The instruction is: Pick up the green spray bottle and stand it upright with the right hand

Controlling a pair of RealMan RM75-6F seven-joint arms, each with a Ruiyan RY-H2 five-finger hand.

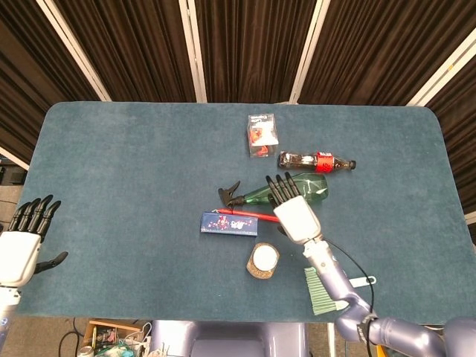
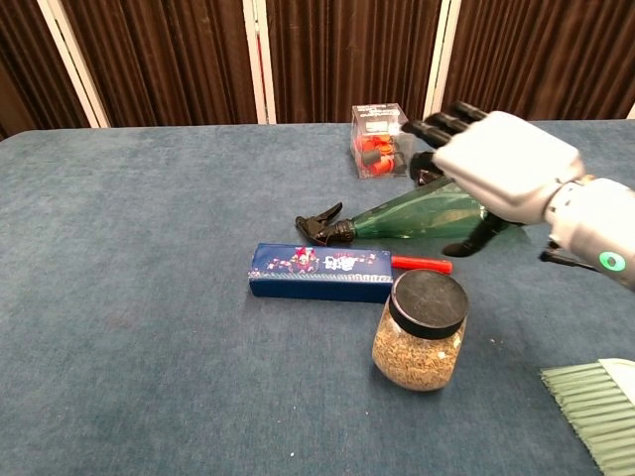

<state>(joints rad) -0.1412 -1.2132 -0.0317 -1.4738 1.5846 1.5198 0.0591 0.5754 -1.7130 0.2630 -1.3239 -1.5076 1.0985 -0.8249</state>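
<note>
The green spray bottle (image 1: 316,186) (image 2: 417,216) lies on its side mid-table, its black trigger head (image 1: 230,196) (image 2: 323,225) pointing left. My right hand (image 1: 292,208) (image 2: 501,171) hovers over the bottle's body with its fingers spread and nothing held; whether it touches the bottle cannot be told. It hides part of the bottle in both views. My left hand (image 1: 22,245) stays open off the table's left front corner, seen only in the head view.
A cola bottle (image 1: 316,161) and a clear box (image 1: 262,135) (image 2: 382,139) lie just behind the spray bottle. In front of it are a red pen (image 1: 256,216), a blue box (image 1: 228,222) (image 2: 319,272), a black-lidded jar (image 1: 263,259) (image 2: 421,330) and a green brush (image 1: 321,291) (image 2: 600,412).
</note>
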